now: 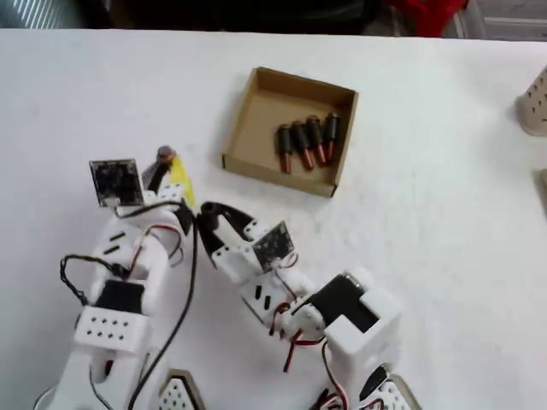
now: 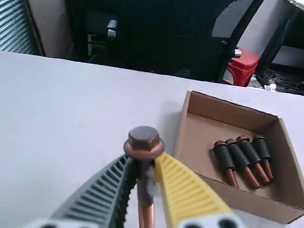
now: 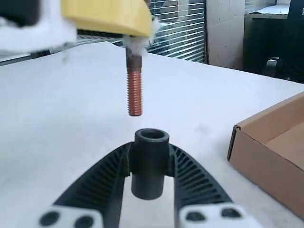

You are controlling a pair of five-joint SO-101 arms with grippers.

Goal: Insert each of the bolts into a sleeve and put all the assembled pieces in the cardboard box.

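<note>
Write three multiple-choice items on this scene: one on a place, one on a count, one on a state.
1. Where is the bolt relative to the sleeve?
A. Inside it
B. Above it, apart
C. Lying beside it on the table

2. How many assembled pieces lie in the cardboard box?
A. Four
B. Two
C. Six

3. What is the state of the right gripper?
A. Open
B. Shut on a bolt
C. Shut on the sleeve

Answers:
1 B: the right wrist view shows a gap between the threaded tip and the sleeve's mouth.
2 A: four lie side by side.
3 C: its fingers clamp the upright sleeve, while the left gripper holds the bolt.
</note>
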